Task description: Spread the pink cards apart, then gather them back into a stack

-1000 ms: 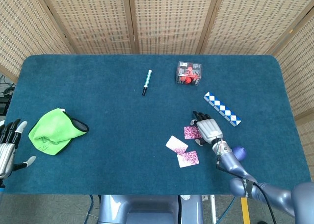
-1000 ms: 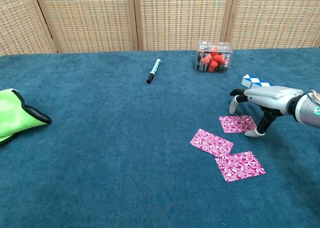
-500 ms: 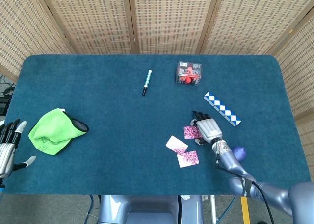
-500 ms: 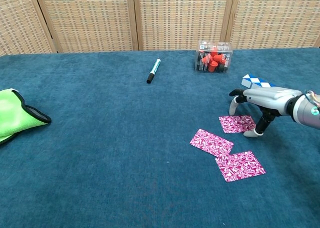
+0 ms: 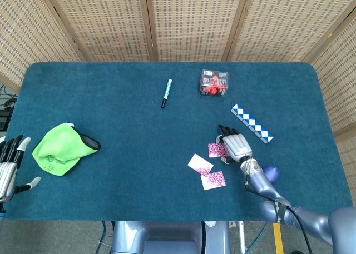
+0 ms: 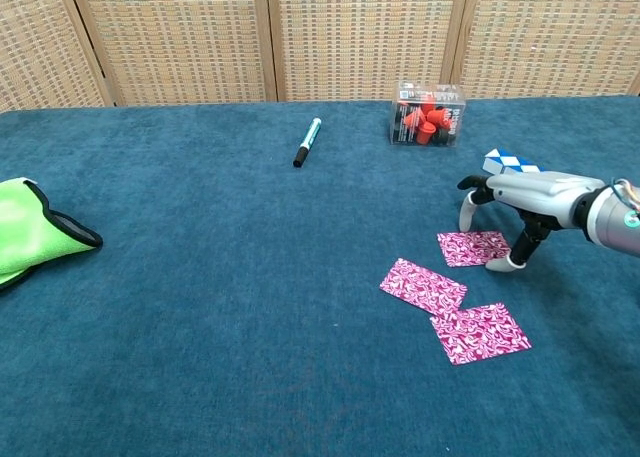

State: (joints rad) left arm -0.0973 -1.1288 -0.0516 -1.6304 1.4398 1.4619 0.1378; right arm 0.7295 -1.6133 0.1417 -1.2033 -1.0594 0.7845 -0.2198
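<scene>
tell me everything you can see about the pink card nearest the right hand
The pink card is a flat rectangle with a magenta and white swirl pattern, lying face-down-looking on the blue cloth table. It sits apart from the two other cards. The right hand arches over it, one fingertip down at its right edge.

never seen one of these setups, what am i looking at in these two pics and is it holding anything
It is a two-armed robot with human-like hands at a blue table. One picture looks down from its head, the other forward from its chest. The right hand arches over one of three spread pink cards, fingertips at that card's edges, gripping nothing. The left hand waits open at the table's edge. Also there: a green cloth, a marker, a clear box of red pieces, a blue-white checkered strip.
</scene>
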